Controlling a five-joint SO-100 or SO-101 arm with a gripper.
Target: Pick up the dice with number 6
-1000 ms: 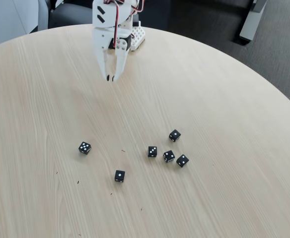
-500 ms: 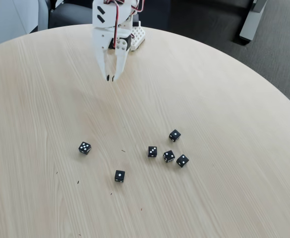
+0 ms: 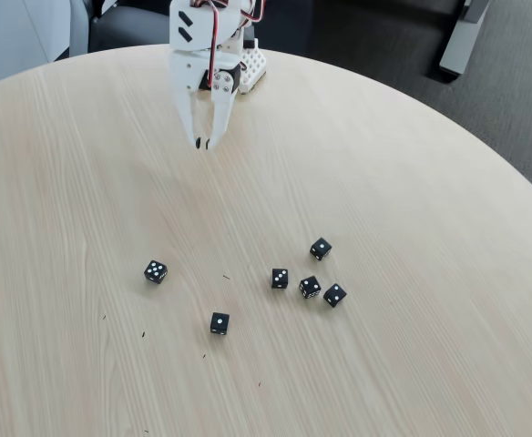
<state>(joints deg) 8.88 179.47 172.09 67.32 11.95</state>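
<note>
Several small black dice with white pips lie on the round wooden table (image 3: 412, 164). The dice with number 6 (image 3: 310, 287) sits in the right-hand cluster, its top face showing two pips. My white gripper (image 3: 203, 143) hangs near the table's far edge, well above and to the left of that cluster, pointing down. Its fingers are slightly open with nothing between them.
Close around the six lie a die (image 3: 280, 279) to its left, one (image 3: 334, 294) to its right and one (image 3: 320, 248) behind it. A five-pip die (image 3: 156, 271) and a one-pip die (image 3: 219, 323) lie apart on the left. The arm's base (image 3: 248, 64) stands at the far edge.
</note>
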